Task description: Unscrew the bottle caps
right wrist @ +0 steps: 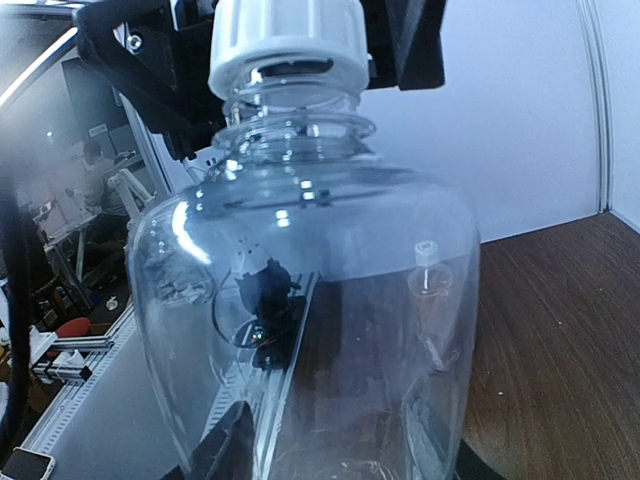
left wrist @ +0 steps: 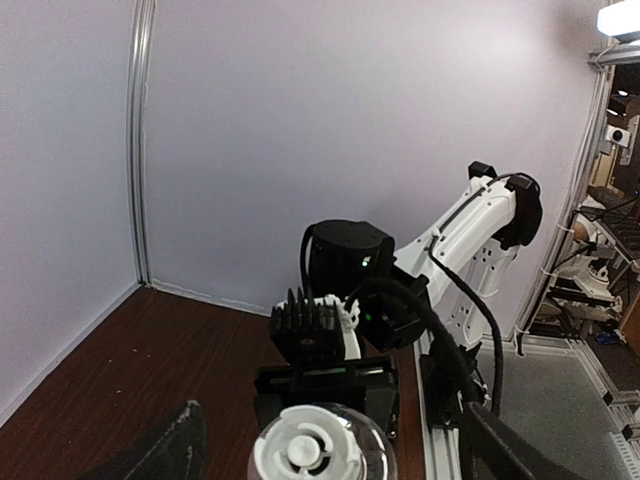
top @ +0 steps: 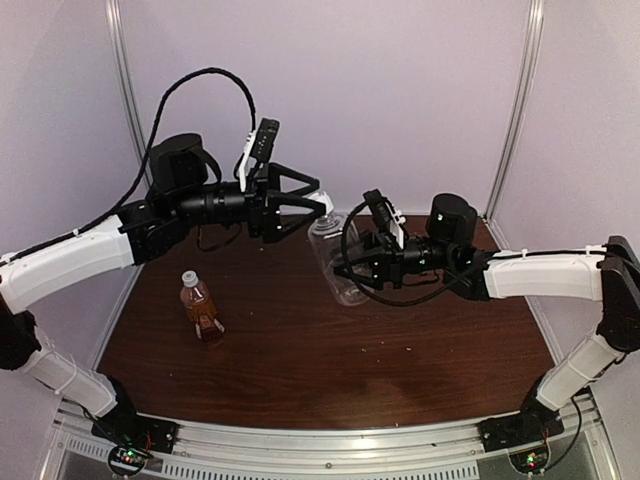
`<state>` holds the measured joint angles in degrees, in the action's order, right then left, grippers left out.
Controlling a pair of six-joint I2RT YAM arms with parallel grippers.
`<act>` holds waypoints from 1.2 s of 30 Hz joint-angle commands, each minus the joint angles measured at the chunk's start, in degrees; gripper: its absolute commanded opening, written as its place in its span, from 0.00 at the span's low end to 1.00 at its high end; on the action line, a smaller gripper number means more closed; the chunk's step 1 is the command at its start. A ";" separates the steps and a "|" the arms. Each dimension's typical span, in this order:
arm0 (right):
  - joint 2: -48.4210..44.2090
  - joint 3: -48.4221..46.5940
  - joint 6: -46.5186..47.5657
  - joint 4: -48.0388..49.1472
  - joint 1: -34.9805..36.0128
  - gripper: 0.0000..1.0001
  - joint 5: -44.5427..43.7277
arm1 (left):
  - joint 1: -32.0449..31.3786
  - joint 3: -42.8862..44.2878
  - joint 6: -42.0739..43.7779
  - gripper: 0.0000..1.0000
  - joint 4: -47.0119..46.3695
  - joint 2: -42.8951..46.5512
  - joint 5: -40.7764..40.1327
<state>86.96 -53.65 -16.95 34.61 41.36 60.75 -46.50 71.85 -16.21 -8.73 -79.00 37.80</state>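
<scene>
clear bottle (top: 338, 262): 1 | amber bottle (top: 203, 312): 1 | white caps (right wrist: 290, 45) (top: 188, 277): 2 (one per bottle) | arms (top: 70, 262) (top: 545, 275): 2

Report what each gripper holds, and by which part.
Right gripper grips the clear bottle by its body. Left gripper, open around the cap, holds nothing.

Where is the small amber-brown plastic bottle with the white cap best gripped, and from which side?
Probably around its body, below the round white cap, coming level from the left: the amber-brown bottle stands upright and apart on the brown table, on the left arm's side, leaving the cap free.
</scene>
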 commanded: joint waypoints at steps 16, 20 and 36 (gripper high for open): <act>4.41 1.79 -8.85 19.01 -0.23 0.46 6.96 | 2.20 4.17 -1.47 0.80 -7.62 -5.55 14.21; 5.51 2.23 -12.04 23.57 -0.23 0.46 7.39 | 2.31 5.29 -2.10 0.74 -7.89 -6.88 15.23; 4.56 0.83 -9.79 16.83 -0.32 0.44 5.66 | 2.64 5.66 -2.82 0.46 -7.71 -8.49 16.26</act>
<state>92.66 -51.88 -28.03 52.14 41.32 67.09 -44.40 75.61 -18.85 -13.98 -86.30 52.80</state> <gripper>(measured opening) 0.473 0.513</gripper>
